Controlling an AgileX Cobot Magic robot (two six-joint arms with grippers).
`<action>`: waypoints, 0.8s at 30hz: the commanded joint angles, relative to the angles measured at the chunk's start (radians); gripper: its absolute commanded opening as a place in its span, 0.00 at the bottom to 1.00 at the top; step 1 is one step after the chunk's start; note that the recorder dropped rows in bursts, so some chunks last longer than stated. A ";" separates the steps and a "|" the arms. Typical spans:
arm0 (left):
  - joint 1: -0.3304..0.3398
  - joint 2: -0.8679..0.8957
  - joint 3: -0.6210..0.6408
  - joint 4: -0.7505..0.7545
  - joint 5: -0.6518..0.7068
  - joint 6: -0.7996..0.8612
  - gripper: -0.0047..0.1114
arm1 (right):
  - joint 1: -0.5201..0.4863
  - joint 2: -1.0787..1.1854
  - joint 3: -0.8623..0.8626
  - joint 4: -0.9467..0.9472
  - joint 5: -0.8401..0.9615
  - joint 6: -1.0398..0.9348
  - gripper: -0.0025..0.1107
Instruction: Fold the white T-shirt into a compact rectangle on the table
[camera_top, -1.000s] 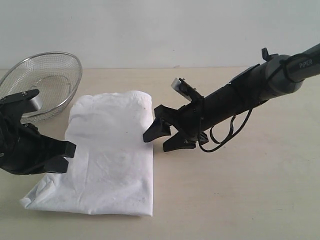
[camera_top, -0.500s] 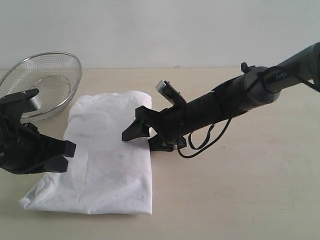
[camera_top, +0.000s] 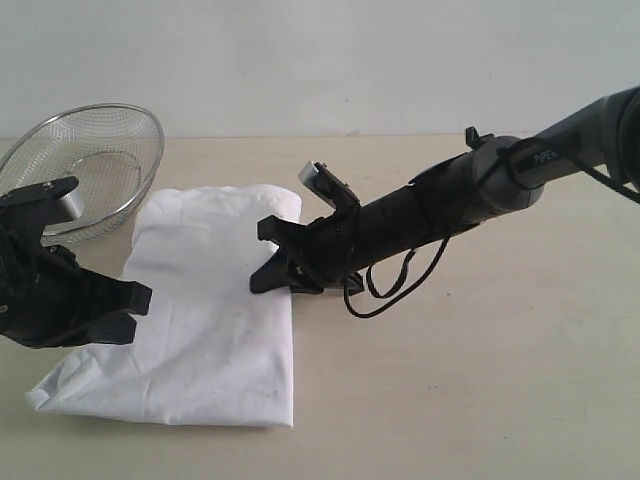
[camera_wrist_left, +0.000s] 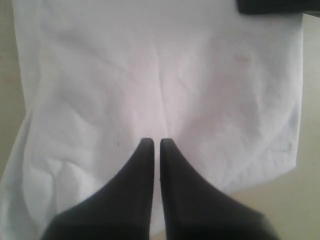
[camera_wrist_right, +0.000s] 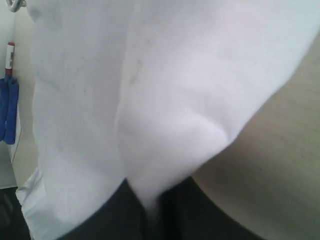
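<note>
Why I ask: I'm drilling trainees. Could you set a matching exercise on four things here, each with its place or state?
1 left gripper
2 right gripper
3 wire-mesh bowl
4 white T-shirt

A lying folded on the table
B shut on the shirt's edge
C far left, beyond the shirt
D shut, gripping no cloth

Pairs: 1-D, 2-B, 3-C, 4-A.

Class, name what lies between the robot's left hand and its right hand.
The white T-shirt fills that stretch, shown in the exterior view.
</note>
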 joint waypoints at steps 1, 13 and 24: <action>-0.002 -0.009 0.005 -0.008 -0.008 0.007 0.08 | -0.002 0.002 -0.002 -0.019 -0.021 0.003 0.02; -0.002 -0.009 0.005 -0.020 -0.008 0.011 0.08 | -0.191 -0.078 -0.004 -0.210 0.022 0.091 0.02; -0.002 -0.009 0.005 -0.027 -0.015 0.011 0.08 | -0.340 -0.079 -0.108 -0.277 0.061 0.133 0.02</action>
